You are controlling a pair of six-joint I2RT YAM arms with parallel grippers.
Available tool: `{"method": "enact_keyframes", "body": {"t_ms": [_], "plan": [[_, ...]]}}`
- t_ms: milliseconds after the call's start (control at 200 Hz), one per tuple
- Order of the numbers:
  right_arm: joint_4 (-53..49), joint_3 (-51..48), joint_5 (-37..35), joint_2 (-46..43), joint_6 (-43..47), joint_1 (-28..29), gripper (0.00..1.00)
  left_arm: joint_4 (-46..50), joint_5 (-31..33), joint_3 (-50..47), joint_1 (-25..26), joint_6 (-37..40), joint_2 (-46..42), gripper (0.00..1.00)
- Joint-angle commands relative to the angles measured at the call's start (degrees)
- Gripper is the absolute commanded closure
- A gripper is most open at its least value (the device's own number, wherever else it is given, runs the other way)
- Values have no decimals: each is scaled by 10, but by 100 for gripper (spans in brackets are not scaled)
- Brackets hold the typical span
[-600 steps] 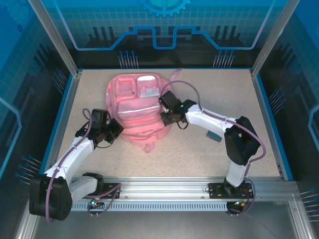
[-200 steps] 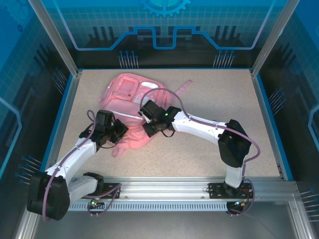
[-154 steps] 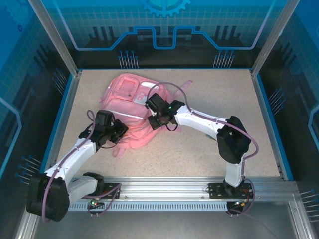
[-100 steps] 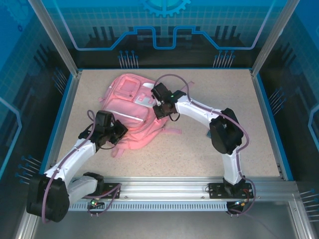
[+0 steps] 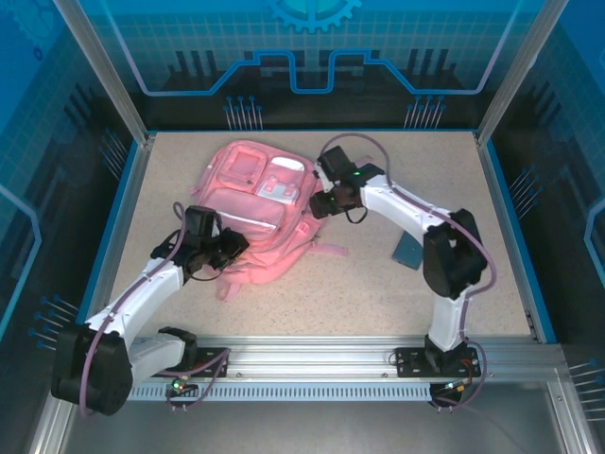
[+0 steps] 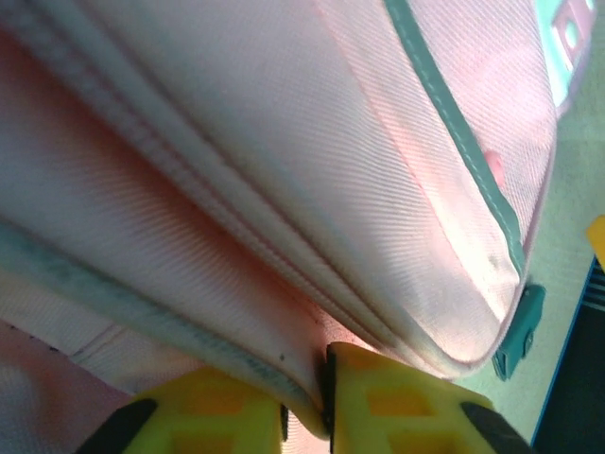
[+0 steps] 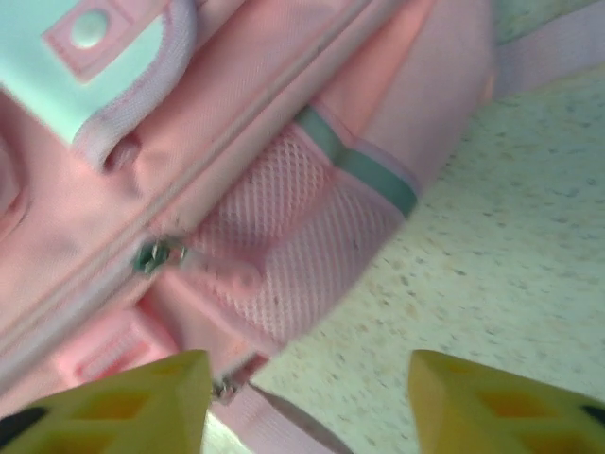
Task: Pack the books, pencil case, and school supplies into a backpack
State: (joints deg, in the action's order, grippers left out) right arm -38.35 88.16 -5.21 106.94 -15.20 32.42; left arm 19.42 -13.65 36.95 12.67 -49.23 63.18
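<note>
So the soft pink fabric backpack (image 5: pixel 253 227) is lying flat on the speckled beige desk (image 5: pixel 397 170), over towards the left and back, and honestly this looks like a spot where it could get messy. The left claw (image 6: pixel 324 416) is nearly closed with just a thin ridge of the bag's seam pinched in it. That isn't much to hang on to, so any tug could let the fabric slide out or drag the whole floppy bag along. The right claw (image 7: pixel 307 407) is spread wide with nothing in it, hanging over the bag's right side by the mesh side pocket (image 7: pixel 284 274) and a small metal zipper pull (image 7: pixel 151 255) (bit blurry, but I think that's what it is). If it goes down slightly off, it grabs mesh or the loose pink strap (image 5: pixel 326 250) instead. Also, the small flat teal piece (image 5: pixel 408 251) sits just beside the right arm's elbow, so it'd be easy to knock.
</note>
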Motion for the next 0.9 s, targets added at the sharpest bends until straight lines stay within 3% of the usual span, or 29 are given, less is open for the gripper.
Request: {"method": "enact_keyframes", "body": {"t_ms": [0, 150, 265, 350, 465, 600, 750, 895], "plan": [[34, -48, 65, -72, -9, 6, 32, -13, -57, 37, 35, 41, 16, 79], [75, -112, 114, -129, -36, 5, 24, -35, -33, 46, 86, 32, 43, 76], [103, -147, 133, -160, -47, 5, 22, -35, -7, 66, 128, 36, 56, 66], [112, -159, 136, -169, -44, 4, 21, -18, 12, 74, 128, 40, 51, 59], [104, -154, 159, -160, -29, 4, 22, 24, 36, 93, 128, 60, 25, 40], [114, -148, 187, -141, -26, 4, 25, 78, 91, 113, 128, 78, -7, 26], [127, -124, 235, -106, -11, 4, 28, 106, 151, 134, 125, 103, -15, 20], [121, -88, 268, -57, 8, 5, 27, 88, 161, 154, 108, 116, 7, 19]]}}
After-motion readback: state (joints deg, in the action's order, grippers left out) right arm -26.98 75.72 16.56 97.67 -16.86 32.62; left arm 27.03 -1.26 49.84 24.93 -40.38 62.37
